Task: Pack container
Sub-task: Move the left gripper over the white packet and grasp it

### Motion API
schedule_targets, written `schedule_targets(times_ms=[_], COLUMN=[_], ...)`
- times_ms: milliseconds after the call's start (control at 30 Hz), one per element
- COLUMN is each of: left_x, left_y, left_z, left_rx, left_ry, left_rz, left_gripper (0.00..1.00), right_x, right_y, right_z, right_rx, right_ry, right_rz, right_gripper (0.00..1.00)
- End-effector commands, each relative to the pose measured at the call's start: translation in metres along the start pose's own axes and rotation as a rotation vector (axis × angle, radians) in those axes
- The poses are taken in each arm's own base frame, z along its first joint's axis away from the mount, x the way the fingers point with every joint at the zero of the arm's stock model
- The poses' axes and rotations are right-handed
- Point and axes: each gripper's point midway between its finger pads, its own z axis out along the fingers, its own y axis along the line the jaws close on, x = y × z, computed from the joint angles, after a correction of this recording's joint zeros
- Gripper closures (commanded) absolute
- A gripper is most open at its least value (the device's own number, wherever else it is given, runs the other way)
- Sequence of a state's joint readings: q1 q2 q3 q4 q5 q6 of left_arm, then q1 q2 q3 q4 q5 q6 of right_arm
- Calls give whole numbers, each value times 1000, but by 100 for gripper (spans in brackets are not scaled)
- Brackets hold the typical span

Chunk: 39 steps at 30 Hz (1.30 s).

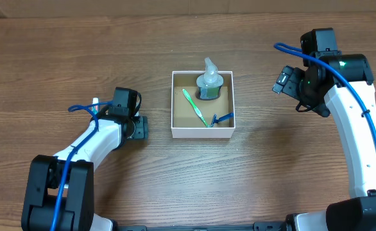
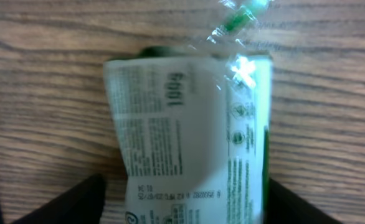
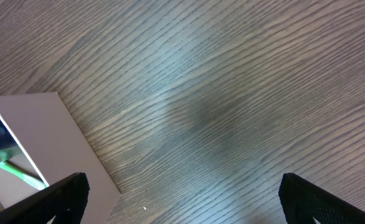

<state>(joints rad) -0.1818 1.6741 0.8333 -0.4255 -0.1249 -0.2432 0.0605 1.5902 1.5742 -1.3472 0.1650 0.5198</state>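
Left pincer (image 2: 185, 186) straddles a white packet (image 2: 189, 124); grip unclear; print blurred; right pincer (image 3: 184, 180) released.

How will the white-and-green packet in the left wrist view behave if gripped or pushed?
The packet looks creased and dented along one edge, so it is probably soft and may buckle when squeezed. Glossy clear wrap at its top hints at a slippery surface. Lying flat on the table, it should slide, not roll.
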Motion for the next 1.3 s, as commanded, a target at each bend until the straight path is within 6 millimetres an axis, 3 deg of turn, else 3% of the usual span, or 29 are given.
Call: schedule_targets(times_ms=[0,100,133,233,367,433,500,600,667,733,800,867,900,967,1033,1100,1267], left_x=[4,-7,-19,-44,-72,-91,-107,-123,-125,-115,-96,-71,-51,-32,-16,-9,-15], left_y=[5,4,3,2,-2,-7,-11,-25,-34,-38,-36,-31,-27,-23,-21,-22,-25], left_z=[3,-5,-17,-42,-70,-93,-119,-155,-168,-165,-149,-126,-105,-80,-57,-39,-28], left_rx=[-29,-30,-31,-36,-25,-6,4,30,42,37,17,-14,-39,-57,-56,-39,-15], left_ry=[3,-6,-11,-30,-67,-92,-119,-161,-170,-134,-63,15,60,83,85,65,8], left_rz=[-7,-7,-8,-10,-14,-34,-41,-35,-29,-33,-112,-227,-273,-257,-190,-92,93], left_gripper=[31,47,56,69,66,66,72,71,65,54,43,33,27,25,13,0,0], right_x=[-3,-3,-3,-3,-3,-3,-3,-3,-3,-3,-3,-3,-3,-3,-3,-3,-3], right_y=[-4,-4,-4,-4,-4,-4,-4,-4,-4,-4,-4,-4,-4,-4,-4,-4,-4], right_z=[-10,-10,-10,-10,-10,-10,-10,-10,-10,-10,-10,-10,-10,-10,-10,-10,-10], right_rx=[-3,-4,-3,-3,-4,-3,-3,-3,-4,-3,-4,-4,-3,-4,-4,-4,-3], right_ry=[-37,-37,-37,-37,-37,-37,-37,-37,-37,-37,-37,-37,-37,-37,-37,-37,-37], right_rz=[6,7,6,6,7,6,6,6,6,6,6,6,6,6,6,6,6], right_gripper=[0,0,0,0,0,0,0,0,0,0,0,0,0,0,0,0,0])
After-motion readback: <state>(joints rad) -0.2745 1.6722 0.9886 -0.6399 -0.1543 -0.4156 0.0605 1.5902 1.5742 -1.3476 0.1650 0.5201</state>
